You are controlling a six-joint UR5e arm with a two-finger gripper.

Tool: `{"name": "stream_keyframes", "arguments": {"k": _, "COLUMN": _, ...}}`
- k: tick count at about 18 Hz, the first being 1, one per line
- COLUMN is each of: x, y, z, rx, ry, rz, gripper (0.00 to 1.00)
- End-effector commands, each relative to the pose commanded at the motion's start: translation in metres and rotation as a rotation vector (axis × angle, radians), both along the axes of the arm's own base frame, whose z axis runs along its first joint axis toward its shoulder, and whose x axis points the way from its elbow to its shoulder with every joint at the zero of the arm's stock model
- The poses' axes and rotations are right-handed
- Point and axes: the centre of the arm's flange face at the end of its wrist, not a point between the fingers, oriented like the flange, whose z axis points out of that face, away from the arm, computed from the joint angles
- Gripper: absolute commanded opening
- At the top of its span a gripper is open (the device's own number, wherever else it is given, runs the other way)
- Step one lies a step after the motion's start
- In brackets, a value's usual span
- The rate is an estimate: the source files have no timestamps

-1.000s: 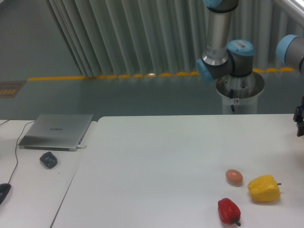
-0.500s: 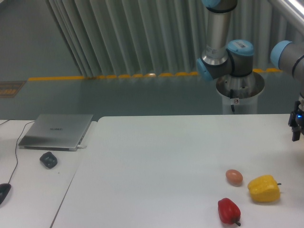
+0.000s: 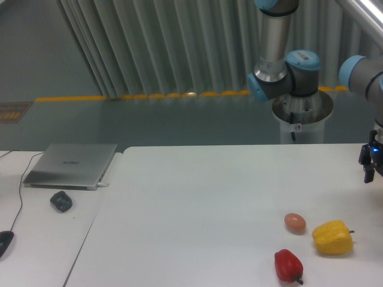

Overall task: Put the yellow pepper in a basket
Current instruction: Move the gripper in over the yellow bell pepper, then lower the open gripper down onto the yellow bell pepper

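The yellow pepper (image 3: 332, 237) is seen lying on the white worktop (image 3: 203, 203) toward the lower right, its short dark stem directed to 3 o'clock. The brown egg (image 3: 294, 222) is placed just beside it at about 10 o'clock, apart from it, and the red pepper (image 3: 288, 265) is found near it at about 8 o'clock, with its stem pointing toward 5 o'clock. The three items are grouped closely but none is shown touching another. The end effector (image 3: 368, 164) is cut off by the right edge of the frame, at roughly 1 o'clock from the yellow pepper and well above it, with nothing held; only a dark part of it is visible, so whether its fingers are spread or pressed together cannot be told. The arm's grey and blue joints (image 3: 284, 72) are seen behind the worktop's far edge, above a pale pedestal. On an adjoining surface at the left, a closed grey laptop (image 3: 72, 165) is set, with a small dark object (image 3: 61, 201), possibly a mouse, just in front of it at 6 o'clock.
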Motion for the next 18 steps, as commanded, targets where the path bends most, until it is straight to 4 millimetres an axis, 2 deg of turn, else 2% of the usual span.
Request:
{"name": "stream_keyframes", "arguments": {"k": 4, "x": 0.004, "y": 0.013, "z": -0.006, "rx": -0.003, "ry": 0.009, "rz": -0.034, "gripper": 1.00}}
{"name": "stream_keyframes", "arguments": {"k": 7, "x": 0.010, "y": 0.033, "z": -0.014, "rx": -0.023, "ry": 0.043, "rz": -0.083, "gripper": 1.00}}
{"name": "stream_keyframes", "arguments": {"k": 12, "x": 0.036, "y": 0.075, "z": -0.033, "rx": -0.088, "ry": 0.100, "rz": -0.146, "gripper": 1.00}}
{"name": "stream_keyframes", "arguments": {"k": 18, "x": 0.043, "y": 0.080, "z": -0.042, "rx": -0.102, "ry": 0.092, "rz": -0.146, "gripper": 1.00}}
